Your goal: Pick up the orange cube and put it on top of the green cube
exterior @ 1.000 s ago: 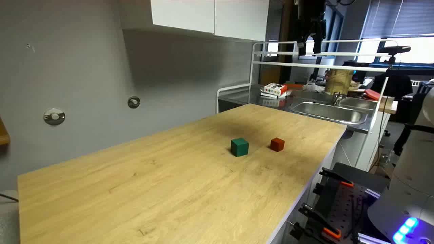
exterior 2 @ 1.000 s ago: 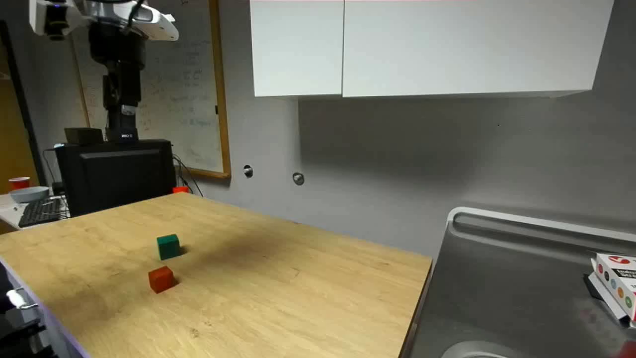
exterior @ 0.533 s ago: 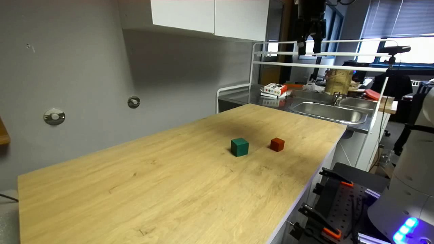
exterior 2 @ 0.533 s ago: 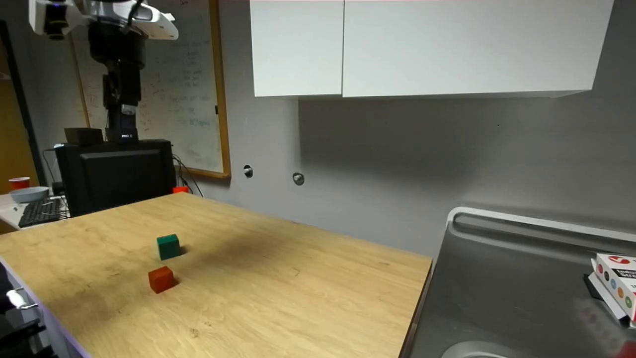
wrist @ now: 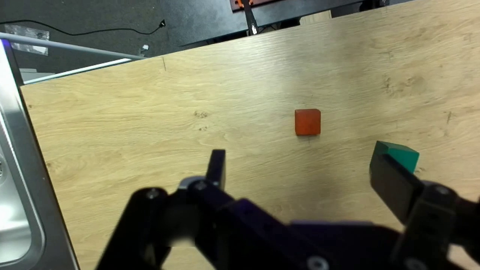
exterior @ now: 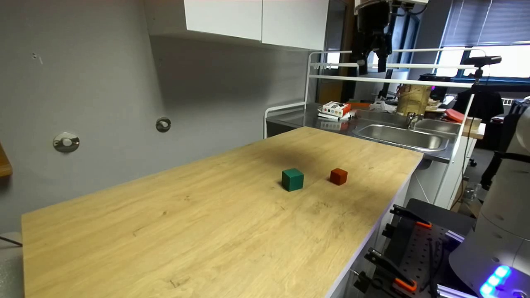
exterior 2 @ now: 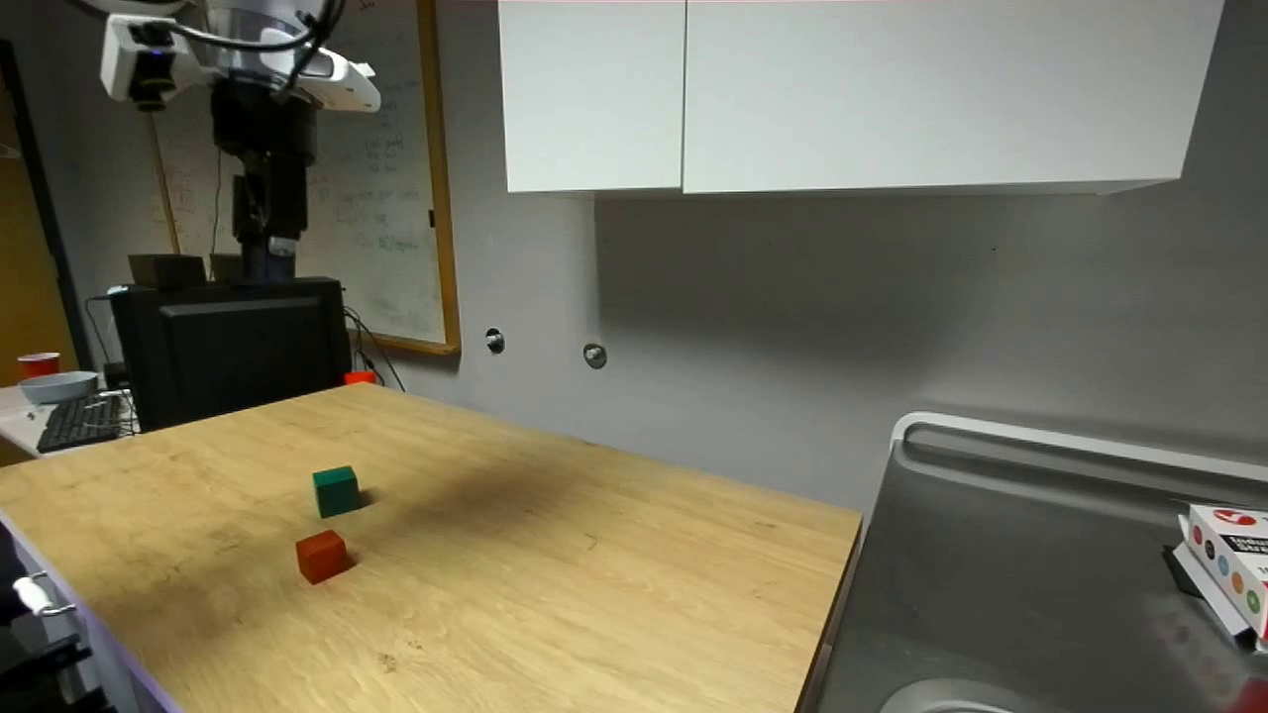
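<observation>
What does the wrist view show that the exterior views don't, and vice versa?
Wrist view only: a black cable's end, lying on the dark grey floor.

Exterior views only, in both of them: the white wall cabinets, two round metallic wall fittings and a printed white-and-red box.

Shared: the small reddish-orange cube, the small dark green cube, the light wood-grain tabletop and the black gripper; in the wrist view it partly hides the green cube.
</observation>
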Robot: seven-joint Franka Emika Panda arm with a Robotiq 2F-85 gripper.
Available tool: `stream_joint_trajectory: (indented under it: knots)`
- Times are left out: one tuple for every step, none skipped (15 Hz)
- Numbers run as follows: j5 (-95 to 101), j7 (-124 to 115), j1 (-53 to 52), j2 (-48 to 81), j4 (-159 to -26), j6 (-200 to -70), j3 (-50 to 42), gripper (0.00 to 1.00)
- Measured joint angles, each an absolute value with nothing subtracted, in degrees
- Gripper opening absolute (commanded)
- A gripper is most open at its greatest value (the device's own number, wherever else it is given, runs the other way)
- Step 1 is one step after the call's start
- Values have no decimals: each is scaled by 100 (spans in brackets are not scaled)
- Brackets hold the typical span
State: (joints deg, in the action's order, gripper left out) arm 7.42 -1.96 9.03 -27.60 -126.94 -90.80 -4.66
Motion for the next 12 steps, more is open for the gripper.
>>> stream_joint_trajectory:
  knots:
    - [733, -248, 903, -2590, -12698, -9238, -471, 100]
    - [703, -307, 902, -2401, -12706, -9430, -479, 100]
    - [640, -349, 899, -2204, -12718, -9645, -490, 100]
    - [558, -382, 895, -1994, -12733, -9878, -501, 100]
    - [452, -400, 885, -1766, -12745, -10107, -515, 100]
    - [334, -400, 874, -1533, -12758, -10304, -527, 100]
    - [209, -400, 866, -1306, -12773, -10462, -536, 100]
    - [52, -397, 854, -1079, -12798, -10595, -547, 100]
    - [-114, -386, 847, -874, -12822, -10692, -555, 100]
    - [-277, -373, 842, -696, -12860, -10780, -560, 100]
    - [-458, -355, 837, -531, -12914, -10852, -563, 100]
    - [-644, -338, 832, -396, -12993, -10926, -564, 100]
